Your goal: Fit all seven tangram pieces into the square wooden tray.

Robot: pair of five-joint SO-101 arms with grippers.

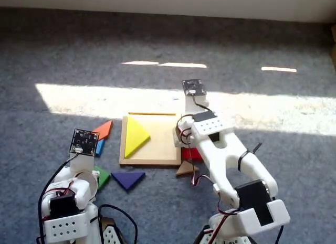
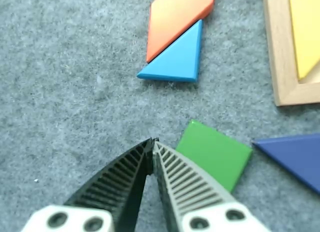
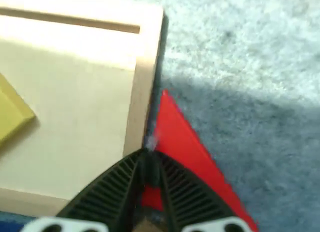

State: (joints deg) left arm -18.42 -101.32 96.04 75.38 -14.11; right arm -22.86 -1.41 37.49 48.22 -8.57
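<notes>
Although seven pieces must go in, the square wooden tray point(image 1: 152, 161) holds just one, a large yellow triangle point(image 1: 135, 135) lying flat, so the task looks barely begun. Six pieces lie outside on the grey desk point(image 1: 52, 55). An orange parallelogram point(image 2: 177, 17) touches a light blue triangle point(image 2: 177, 60). A green square point(image 2: 215, 154) and a dark blue triangle point(image 2: 295, 154) lie nearer the arms. A brown triangle point(image 1: 185, 168) sits by a near corner of the tray. The red triangle point(image 3: 185, 147) rests against the tray's outer wall. The right hand point(image 3: 148, 153) is closed, tips at that seam; whether it pinches the red piece is unclear. The left hand point(image 2: 152, 142) is closed on nothing, just beside the green square.
</notes>
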